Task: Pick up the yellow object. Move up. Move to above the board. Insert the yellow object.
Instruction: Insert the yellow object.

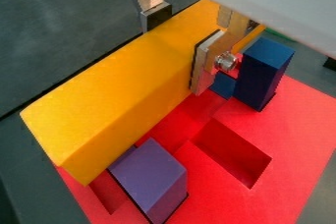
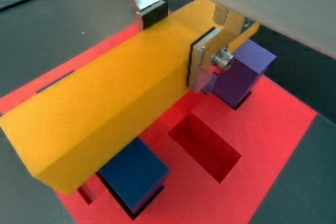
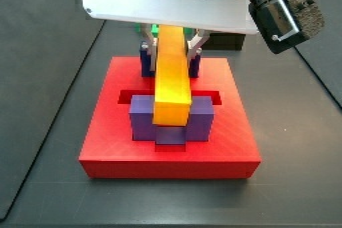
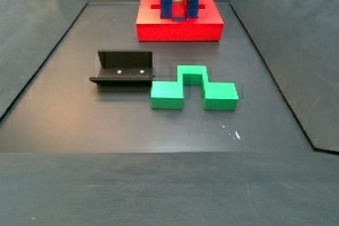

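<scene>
Views: only your far side view fully shows the fixture (image 4: 125,70) and green block (image 4: 193,87), both well apart from the board (image 4: 179,28).
Room: open recess (image 1: 234,151) beside the yellow object (image 1: 121,91); purple block (image 1: 148,177) close by.
Gripper (image 1: 184,39): clamped on the yellow object over the board (image 3: 170,144), between the upright blocks.
</scene>
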Available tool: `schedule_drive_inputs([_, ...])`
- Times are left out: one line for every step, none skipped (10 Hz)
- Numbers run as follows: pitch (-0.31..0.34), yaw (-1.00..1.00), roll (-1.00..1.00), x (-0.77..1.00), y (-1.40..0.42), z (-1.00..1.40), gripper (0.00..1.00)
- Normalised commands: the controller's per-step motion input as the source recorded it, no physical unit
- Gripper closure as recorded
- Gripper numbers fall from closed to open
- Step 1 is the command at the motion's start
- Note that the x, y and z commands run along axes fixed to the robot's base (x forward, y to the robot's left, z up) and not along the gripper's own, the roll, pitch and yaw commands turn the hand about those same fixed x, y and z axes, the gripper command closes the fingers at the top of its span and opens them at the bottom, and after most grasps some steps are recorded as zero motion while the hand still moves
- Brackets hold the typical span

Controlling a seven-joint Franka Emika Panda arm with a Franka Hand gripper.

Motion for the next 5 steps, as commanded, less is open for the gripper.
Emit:
schedule_drive_inputs([0.000,0.00,0.10,0.04,-0.09,-0.46,1.00])
schedule_drive_inputs([0.000,0.00,0.07,0.03,-0.07,-0.49,1.00])
schedule_drive_inputs([0.000,-0.02,0.17,0.02,-0.05,-0.44,1.00])
schedule_drive_inputs([0.011,-0.07,0.18,0.00,-0.04,-0.35,1.00])
schedule_drive_inputs([0.011,-0.05,0.16,0.00,-0.02,-0.28,1.00])
